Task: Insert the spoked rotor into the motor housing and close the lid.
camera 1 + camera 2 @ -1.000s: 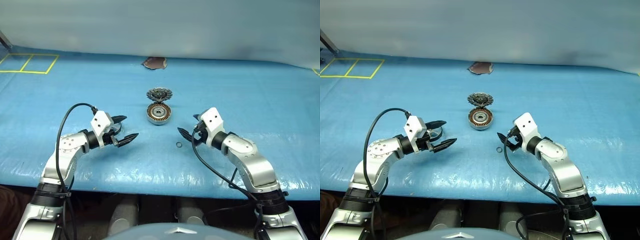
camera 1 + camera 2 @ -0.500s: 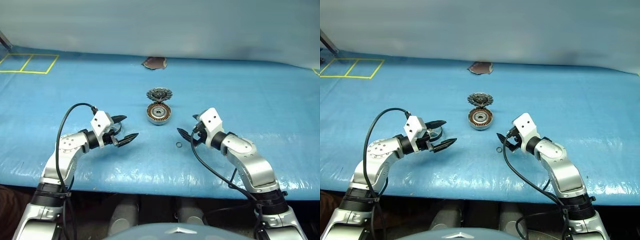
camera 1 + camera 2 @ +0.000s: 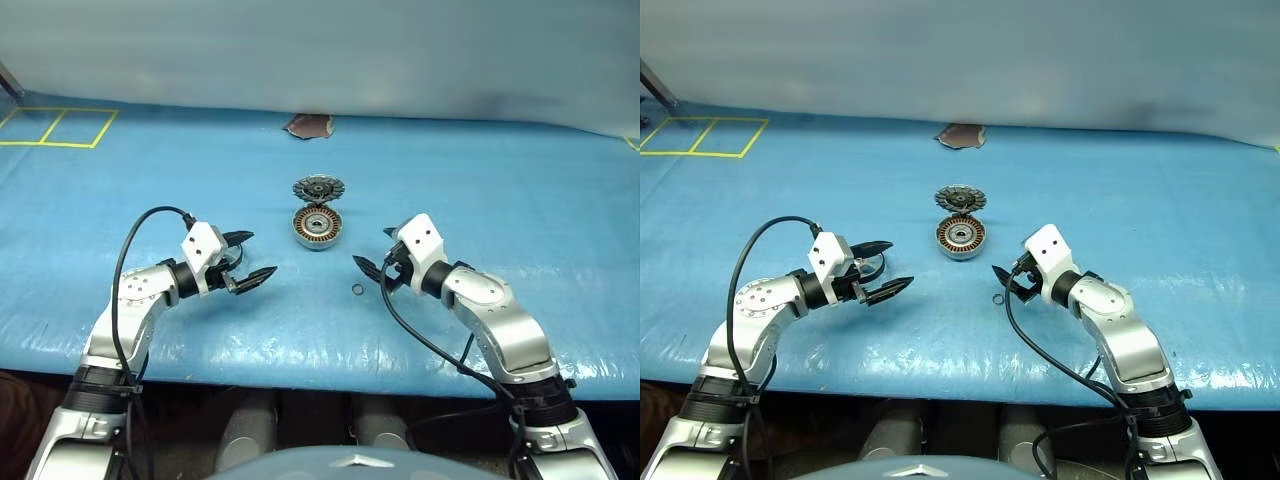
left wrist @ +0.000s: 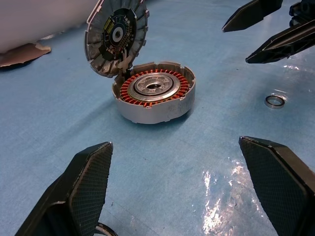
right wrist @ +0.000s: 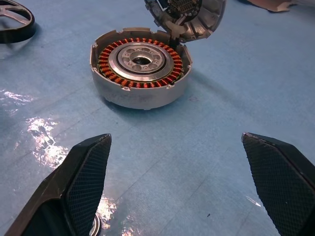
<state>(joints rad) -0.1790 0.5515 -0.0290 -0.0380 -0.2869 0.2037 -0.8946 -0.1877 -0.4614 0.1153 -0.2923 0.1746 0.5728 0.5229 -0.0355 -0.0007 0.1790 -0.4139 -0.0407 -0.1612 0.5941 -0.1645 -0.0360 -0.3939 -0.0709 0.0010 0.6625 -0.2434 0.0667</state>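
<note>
— Where's the motor housing (image 3: 318, 227)?
— Middle of the blue tarp (image 3: 480, 180), between the two arms and a bit farther out than both. It sits flat, with its copper windings and central hub facing up

— And the lid (image 4: 116, 37)?
— Open. It stands tilted up at the housing's far edge, attached there, with its inner face turned toward the near side

— The spoked rotor (image 5: 27, 27)?
— Lying on the tarp to the left of the housing, well apart from it, down by the left gripper (image 3: 260, 253). Whether that gripper touches it I can't tell, but nothing is between its fingers (image 4: 86, 182)

— So the left gripper's jaws are apart?
— Spread wide and empty, pointing right toward the housing. The right gripper (image 3: 370, 250) is likewise spread and empty, pointing left toward it. Neither touches the housing

— Anything else on the tarp?
— A tiny metal ring (image 3: 357, 289) lies just near-left of the right gripper's tips. A brown patch (image 3: 308, 124) sits at the far edge behind the lid, and yellow tape lines (image 3: 55, 128) mark the far left corner
</note>
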